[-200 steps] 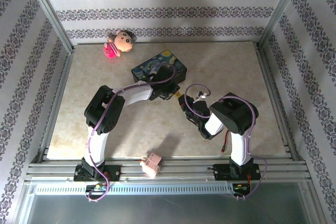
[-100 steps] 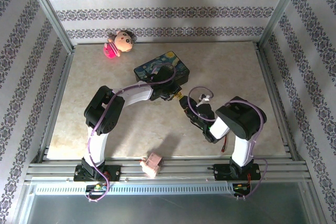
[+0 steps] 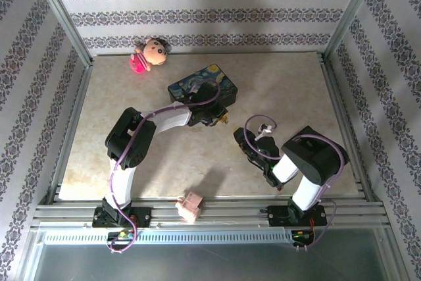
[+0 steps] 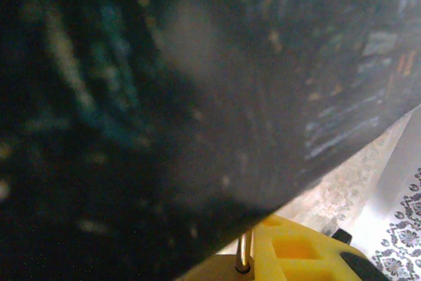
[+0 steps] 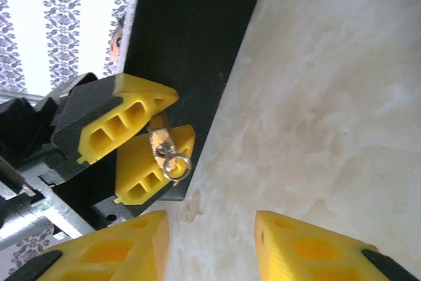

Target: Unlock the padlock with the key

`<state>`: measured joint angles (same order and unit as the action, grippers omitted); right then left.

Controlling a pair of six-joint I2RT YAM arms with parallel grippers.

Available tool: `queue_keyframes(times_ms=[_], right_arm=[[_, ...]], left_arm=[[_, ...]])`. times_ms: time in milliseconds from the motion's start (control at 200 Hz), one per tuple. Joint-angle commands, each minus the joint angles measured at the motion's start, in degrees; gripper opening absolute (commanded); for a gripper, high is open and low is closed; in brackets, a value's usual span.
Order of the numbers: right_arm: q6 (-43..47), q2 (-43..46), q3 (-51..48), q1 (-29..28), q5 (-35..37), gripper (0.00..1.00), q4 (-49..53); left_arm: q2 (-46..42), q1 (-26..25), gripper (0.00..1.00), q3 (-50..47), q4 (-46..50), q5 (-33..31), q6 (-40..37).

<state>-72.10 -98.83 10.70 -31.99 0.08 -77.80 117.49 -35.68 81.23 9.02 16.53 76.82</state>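
- Our left tool (image 5: 169, 125) is closed on the padlock (image 5: 160, 141). Its two yellow fingers pinch the brass body hard against the near right side of the starry box (image 3: 200, 87).
- A small silvery ring (image 5: 176, 166) sticks out of the padlock toward our right tool (image 5: 212, 228). We take it for the key's head, but it is too small to be sure.
- The right tool hangs partly open and empty over the desk (image 3: 289, 90), near and right of the padlock and apart from it.
- The step in hand, as we judge it, is to take that ring and turn it.
- To do it well, we should set the open fingers on either side of the ring and close on it alone, clear of the left tool. Then we twist about the key's own axis.
- The left tool must grip firmly, or the lock may spin with the key.
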Motion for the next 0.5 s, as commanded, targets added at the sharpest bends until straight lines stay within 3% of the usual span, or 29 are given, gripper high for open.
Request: queue_keyframes(times_ms=[0, 495], right_arm=[[2.52, 0.50, 2.50, 0.01, -2.57, 0.38, -0.43], [1.52, -7.07, 8.64, 1.31, -7.00, 0.24, -1.57]], left_arm=[[1.89, -2.02, 0.17, -2.52, 5.75, 9.35, 4.57], [1.60, -2.02, 0.17, -2.52, 5.75, 9.78, 4.11]])
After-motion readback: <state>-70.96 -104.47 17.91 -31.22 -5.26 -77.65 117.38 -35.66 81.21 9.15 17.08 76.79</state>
